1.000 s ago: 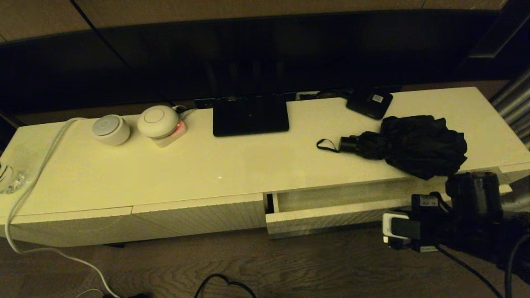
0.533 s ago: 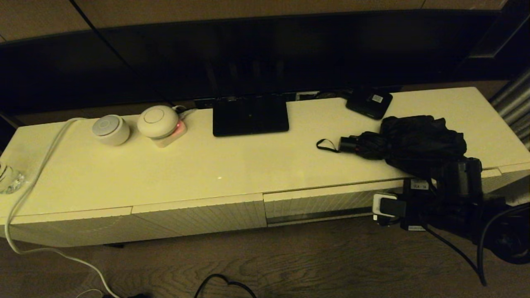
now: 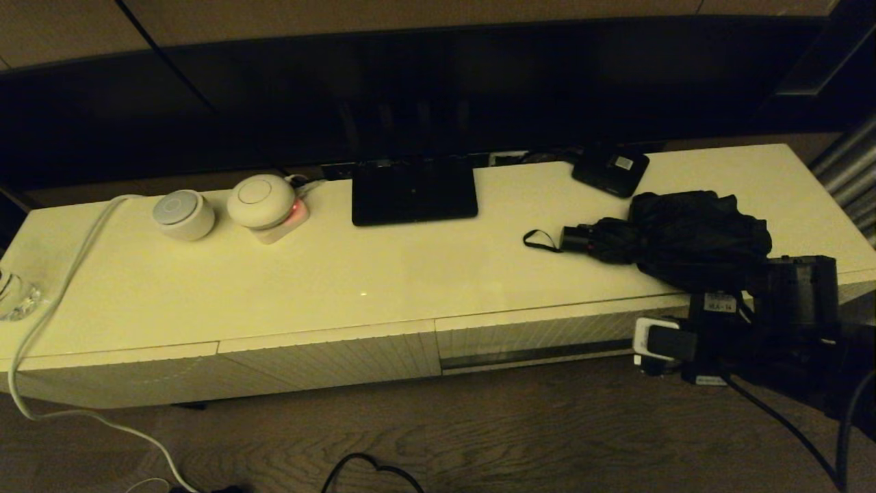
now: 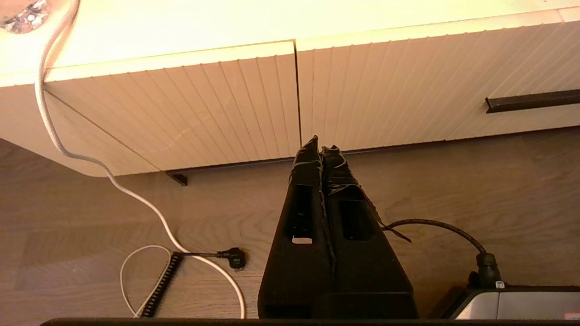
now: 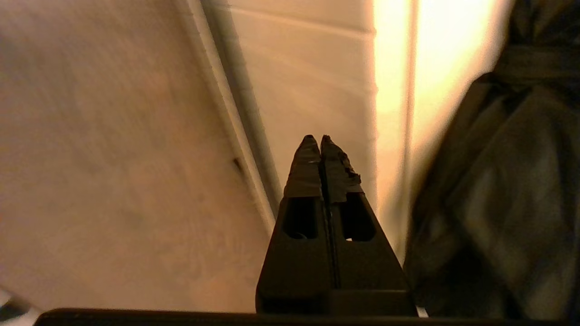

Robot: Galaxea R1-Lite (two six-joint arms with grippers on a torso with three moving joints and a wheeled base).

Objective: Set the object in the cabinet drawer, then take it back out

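The black folding umbrella (image 3: 688, 239) lies on the cabinet top at the right, its handle and strap loop (image 3: 540, 239) pointing left. Below it the cabinet drawer (image 3: 534, 335) sits pushed in flush, dark handle slot (image 3: 527, 356) showing. My right arm (image 3: 759, 329) hangs in front of the drawer's right end. My right gripper (image 5: 319, 138) is shut and holds nothing, close to the drawer front (image 5: 312, 90), with umbrella fabric (image 5: 498, 181) beside it. My left gripper (image 4: 321, 147) is shut and empty, low above the floor, facing the seam between the two closed fronts left of the drawer (image 4: 408, 86).
On the cabinet top stand a flat black stand (image 3: 414, 188), a small black box with a white label (image 3: 610, 169), two round white devices (image 3: 183, 213) (image 3: 261, 200) and a glass (image 3: 14, 294) at the left edge. A white cable (image 3: 61, 287) trails to the floor.
The drawer, pulled out a little one second ago, is now pushed in flush. After pressing against its front, my right arm has drawn back slightly to the right. The umbrella has stayed put.
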